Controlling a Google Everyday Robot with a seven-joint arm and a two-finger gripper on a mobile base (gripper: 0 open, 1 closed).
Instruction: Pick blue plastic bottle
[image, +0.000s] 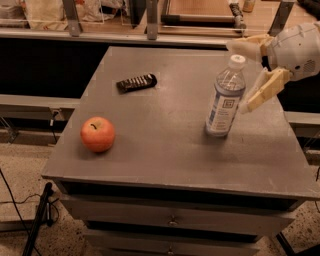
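Note:
The blue plastic bottle (225, 97) stands upright on the right half of the grey table (160, 140); it is clear, with a white cap and a pale blue-white label bearing a small dark square. My gripper (239, 76) comes in from the right edge at the height of the bottle's upper part. Its two cream fingers are spread open, one finger (247, 44) just behind the cap and the other (265, 90) to the right of the bottle's body. Neither finger visibly touches the bottle, and the gripper holds nothing.
A red-orange apple (98, 134) sits near the front left of the table. A dark flat bar-shaped object (136, 83) lies at the back left. Drawers (172, 220) are under the tabletop, shelving and rails (150, 20) stand behind, and cables (30, 220) lie on the floor at the left.

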